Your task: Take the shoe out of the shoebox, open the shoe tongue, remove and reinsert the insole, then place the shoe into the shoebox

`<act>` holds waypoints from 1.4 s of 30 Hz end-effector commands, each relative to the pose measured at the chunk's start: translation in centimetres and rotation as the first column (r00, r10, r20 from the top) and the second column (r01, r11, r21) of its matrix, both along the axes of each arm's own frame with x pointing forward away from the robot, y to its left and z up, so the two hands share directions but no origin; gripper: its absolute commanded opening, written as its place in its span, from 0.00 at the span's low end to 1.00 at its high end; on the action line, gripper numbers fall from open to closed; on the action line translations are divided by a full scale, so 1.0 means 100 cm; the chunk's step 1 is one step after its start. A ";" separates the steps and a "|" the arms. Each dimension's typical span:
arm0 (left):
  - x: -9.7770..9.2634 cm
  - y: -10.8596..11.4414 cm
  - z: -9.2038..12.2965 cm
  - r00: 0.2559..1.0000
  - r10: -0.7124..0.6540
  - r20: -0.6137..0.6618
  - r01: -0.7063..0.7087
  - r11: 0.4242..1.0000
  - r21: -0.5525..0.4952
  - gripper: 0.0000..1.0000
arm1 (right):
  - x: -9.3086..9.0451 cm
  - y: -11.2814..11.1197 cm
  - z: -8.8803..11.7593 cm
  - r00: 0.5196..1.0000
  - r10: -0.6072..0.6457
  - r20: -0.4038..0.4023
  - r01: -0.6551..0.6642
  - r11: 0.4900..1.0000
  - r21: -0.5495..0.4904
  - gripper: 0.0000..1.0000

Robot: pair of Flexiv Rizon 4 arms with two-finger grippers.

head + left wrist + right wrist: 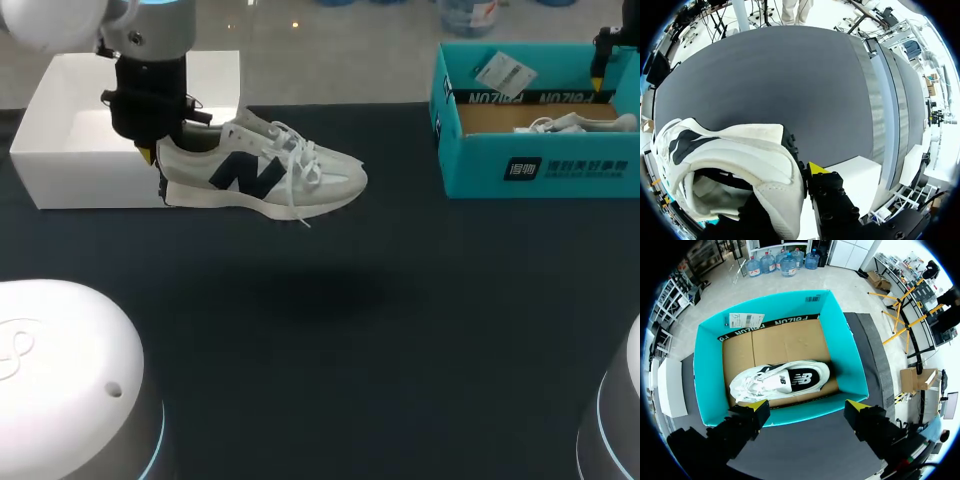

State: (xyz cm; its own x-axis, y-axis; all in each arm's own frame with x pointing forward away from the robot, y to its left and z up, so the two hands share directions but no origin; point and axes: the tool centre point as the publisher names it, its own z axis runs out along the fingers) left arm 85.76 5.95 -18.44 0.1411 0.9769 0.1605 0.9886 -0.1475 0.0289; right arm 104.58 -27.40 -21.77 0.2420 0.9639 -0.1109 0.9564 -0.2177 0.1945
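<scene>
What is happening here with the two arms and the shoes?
The left gripper is shut on the heel of a white sneaker and holds it in the air over the dark table, next to a white box. A shadow below shows that the shoe is clear of the table. The right gripper is open and hangs above the teal shoebox, where a second sneaker lies inside, untouched.
</scene>
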 end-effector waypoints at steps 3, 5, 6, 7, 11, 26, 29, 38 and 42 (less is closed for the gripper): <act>-0.003 0.003 0.000 0.999 -0.010 0.054 0.011 1.000 -0.012 0.00 | 0.000 0.000 0.000 1.000 -0.001 0.000 0.001 1.000 0.000 1.00; -0.003 0.003 0.000 0.999 -0.010 0.054 0.011 1.000 -0.012 0.00 | 0.000 0.000 0.000 1.000 -0.001 0.000 0.001 1.000 0.000 1.00; -0.003 0.003 0.000 0.999 -0.010 0.054 0.011 1.000 -0.012 0.00 | 0.000 0.000 0.000 1.000 -0.001 0.000 0.001 1.000 0.000 1.00; -0.003 0.003 0.000 0.999 -0.010 0.054 0.011 1.000 -0.012 0.00 | 0.000 0.000 0.000 1.000 -0.001 0.000 0.001 1.000 0.000 1.00; -0.003 0.003 0.000 0.999 -0.010 0.054 0.011 1.000 -0.012 0.00 | 0.000 0.000 0.000 1.000 -0.001 0.000 0.001 1.000 0.000 1.00; -0.038 -0.027 0.004 0.998 0.023 0.066 -0.021 0.999 -0.034 0.00 | 0.000 0.000 0.000 1.000 -0.001 0.000 0.001 1.000 0.000 1.00; -0.048 -0.036 0.006 0.996 0.030 0.079 -0.028 0.999 -0.026 0.00 | 0.000 0.000 0.000 1.000 -0.001 0.000 0.001 1.000 0.000 1.00; -0.073 -0.058 -0.002 0.989 0.133 0.070 -0.128 0.990 -0.062 0.00 | 0.000 0.000 0.000 1.000 -0.001 0.000 0.001 1.000 0.000 1.00; -0.088 -0.073 -0.007 0.992 0.112 0.059 -0.107 0.992 -0.070 0.00 | 0.000 0.000 0.000 1.000 -0.001 0.000 0.001 1.000 0.000 1.00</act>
State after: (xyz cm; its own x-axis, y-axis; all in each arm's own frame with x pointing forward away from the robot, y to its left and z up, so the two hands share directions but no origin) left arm 77.58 -1.00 -18.78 0.0185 0.9952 0.0961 0.9961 -0.0266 0.0843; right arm 104.58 -27.40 -21.77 0.2420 0.9639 -0.1110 0.9564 -0.2177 0.1945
